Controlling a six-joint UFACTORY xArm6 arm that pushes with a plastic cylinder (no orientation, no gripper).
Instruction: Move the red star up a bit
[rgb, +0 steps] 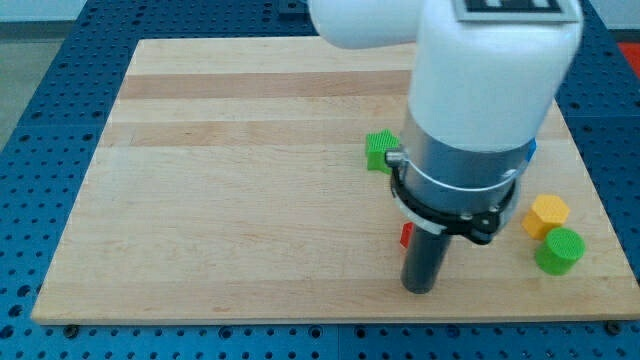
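Camera view: one frame, wooden board (250, 200) on a blue perforated bench (40, 150).
Arm: big white and grey xArm body (480, 110) fills the board's right half and hides several blocks.
My tip: lower end of the dark rod (419, 290), down on the board near its bottom edge, right of centre.
Hand state: none fitted, just the rod, so nothing opens, closes or grips.
Red star: only a small red sliver (406, 236) shows, touching or just beside the rod's left side, above my tip; shape can't be made out, rest hidden by the arm.
Green block: ridged green star-like block (379, 151), partly covered by the arm, well above my tip.
Yellow block: yellow hexagon-like block (546, 215) near the board's right edge.
Green cylinder: ridged green cylinder (559, 250) just below the yellow one, near the bottom right corner.
Blue: tiny blue sliver (532, 148) at the arm's right side, shape can't tell.
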